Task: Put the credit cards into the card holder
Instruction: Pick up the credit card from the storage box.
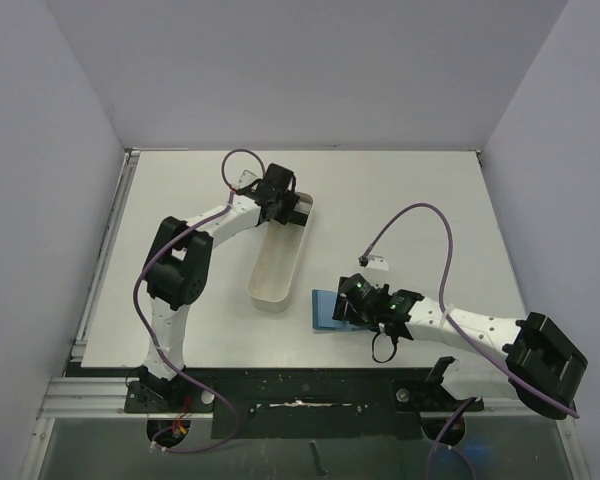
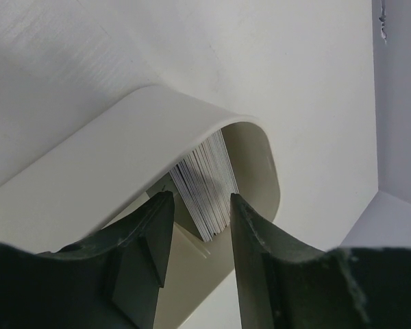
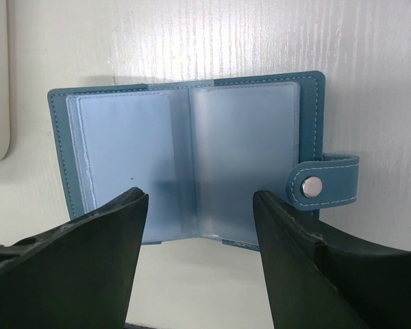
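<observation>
A stack of credit cards [image 2: 207, 184] stands on edge in the far rounded end of a long white tray [image 2: 157, 103]. My left gripper [image 2: 201, 202] reaches down into that end of the tray [image 1: 280, 262], its fingers on either side of the stack. The right finger lies close against the cards and a gap shows beside the left finger. The teal-blue card holder [image 3: 192, 157] lies open on the table with its clear pockets up and its snap tab [image 3: 325, 181] to the right. My right gripper [image 3: 200, 195] hovers open just over its near edge, holding nothing.
In the top view the card holder [image 1: 326, 310] lies right of the tray's near end, partly under the right gripper [image 1: 360, 298]. A purple cable with a small white tag [image 1: 378, 263] arcs above the right arm. Grey walls close in the table.
</observation>
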### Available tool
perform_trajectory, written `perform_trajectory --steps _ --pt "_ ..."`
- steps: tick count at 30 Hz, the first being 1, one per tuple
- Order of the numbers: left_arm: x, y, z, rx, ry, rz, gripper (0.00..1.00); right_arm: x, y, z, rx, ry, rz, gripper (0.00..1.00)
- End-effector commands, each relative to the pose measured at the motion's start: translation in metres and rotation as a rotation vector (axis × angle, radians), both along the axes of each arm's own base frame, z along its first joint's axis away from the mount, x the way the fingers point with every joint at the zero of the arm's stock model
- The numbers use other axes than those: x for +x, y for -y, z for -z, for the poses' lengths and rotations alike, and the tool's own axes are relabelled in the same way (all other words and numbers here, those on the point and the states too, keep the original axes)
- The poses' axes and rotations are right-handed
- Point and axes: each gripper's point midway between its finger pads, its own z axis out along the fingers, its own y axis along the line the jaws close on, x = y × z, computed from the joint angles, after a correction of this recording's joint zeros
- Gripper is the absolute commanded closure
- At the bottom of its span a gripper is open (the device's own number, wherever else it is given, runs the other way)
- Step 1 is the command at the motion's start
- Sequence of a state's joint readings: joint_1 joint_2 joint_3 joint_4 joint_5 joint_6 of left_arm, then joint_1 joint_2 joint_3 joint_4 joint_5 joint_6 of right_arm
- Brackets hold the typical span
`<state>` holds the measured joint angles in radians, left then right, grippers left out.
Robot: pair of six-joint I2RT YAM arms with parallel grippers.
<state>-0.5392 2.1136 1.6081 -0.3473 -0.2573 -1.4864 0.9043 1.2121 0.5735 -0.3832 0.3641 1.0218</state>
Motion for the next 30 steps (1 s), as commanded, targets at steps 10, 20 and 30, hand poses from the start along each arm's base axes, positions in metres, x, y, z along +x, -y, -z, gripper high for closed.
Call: perform_trajectory --steps 10,20,30 --pt "0.006 -0.007 0.019 -0.003 -0.003 -0.033 0.62 0.005 0.004 -0.008 0.009 0.05 0.029 0.36" --pt "0.011 -0.01 0.014 0.013 0.029 -0.033 0.76 0.006 0.005 -0.01 0.011 0.055 0.034 0.36" --pt "0.017 -0.009 -0.006 0.013 0.083 -0.024 0.79 0.005 0.005 -0.009 0.01 0.055 0.033 0.36"
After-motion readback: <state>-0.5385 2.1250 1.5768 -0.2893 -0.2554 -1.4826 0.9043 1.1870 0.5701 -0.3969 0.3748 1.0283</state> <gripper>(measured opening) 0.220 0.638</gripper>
